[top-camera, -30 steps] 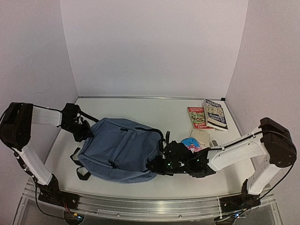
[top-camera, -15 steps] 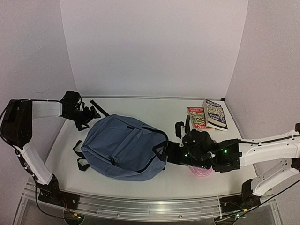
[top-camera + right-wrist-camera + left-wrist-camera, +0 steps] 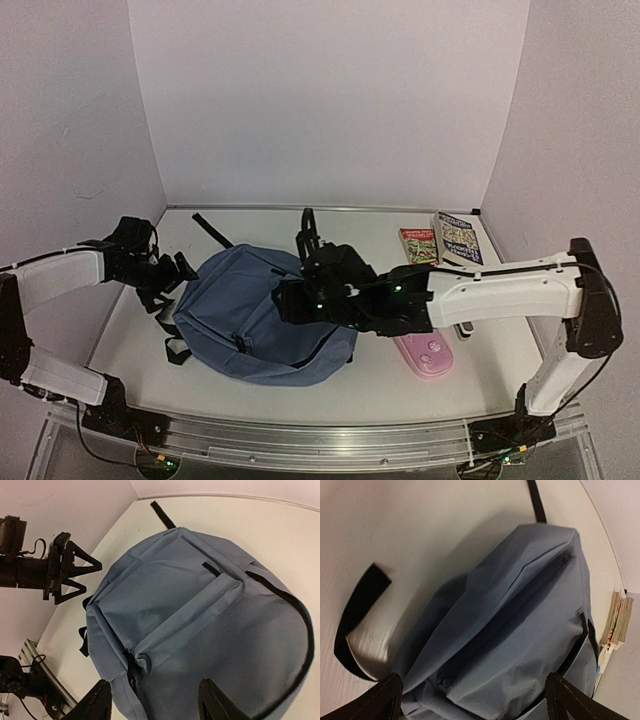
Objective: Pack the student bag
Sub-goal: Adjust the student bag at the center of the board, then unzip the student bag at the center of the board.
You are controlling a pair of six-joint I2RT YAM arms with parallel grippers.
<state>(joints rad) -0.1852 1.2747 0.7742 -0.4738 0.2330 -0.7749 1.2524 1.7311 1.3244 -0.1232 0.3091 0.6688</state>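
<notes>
Overhead alone shows the pencil case (image 3: pixel 425 353); left end effector (image 3: pixel 94 575), right end effector (image 3: pixel 157 700) gape by the student bag (image 3: pixel 240 315).

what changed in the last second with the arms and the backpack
Both arms let go of the student bag. The left gripper spread its fingers and drew back to the left. The right gripper opened, left the bag's right edge and swung out over the bag. The pink pencil case now shows in part right of the bag. The bag stayed about where it was, and the books did not move.
</notes>
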